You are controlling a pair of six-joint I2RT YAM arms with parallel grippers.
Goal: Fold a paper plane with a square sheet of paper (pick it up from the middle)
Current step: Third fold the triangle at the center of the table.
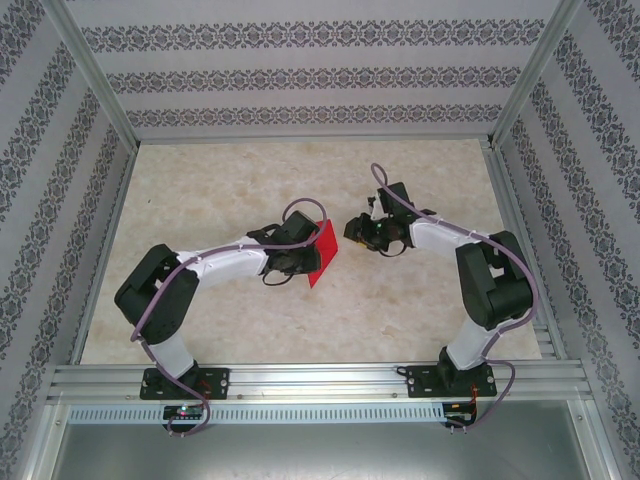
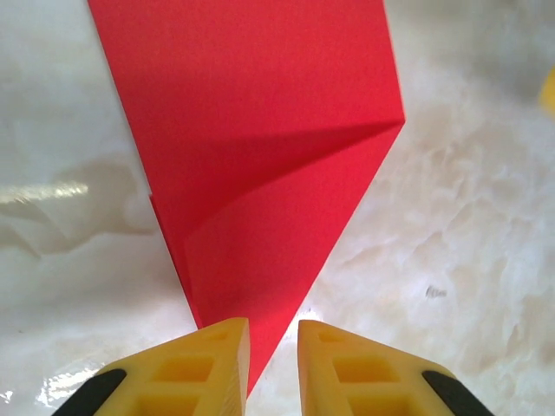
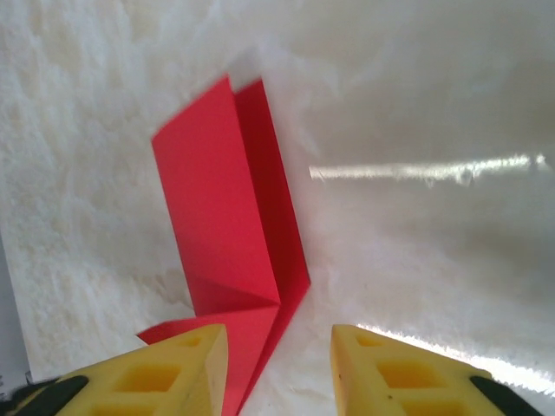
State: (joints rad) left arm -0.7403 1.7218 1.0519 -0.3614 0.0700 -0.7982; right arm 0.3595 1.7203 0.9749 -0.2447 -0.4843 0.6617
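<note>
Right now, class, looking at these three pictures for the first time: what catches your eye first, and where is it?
The bright red folded paper, at the middle of the pale table, its creases plain in both wrist views. Next, the yellow fingers of the left gripper, flanking the paper's pointed tip.

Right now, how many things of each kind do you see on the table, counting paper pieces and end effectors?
Red folded paper: 1
End effectors: 2, the left end effector and the right end effector
Total: 3
</note>
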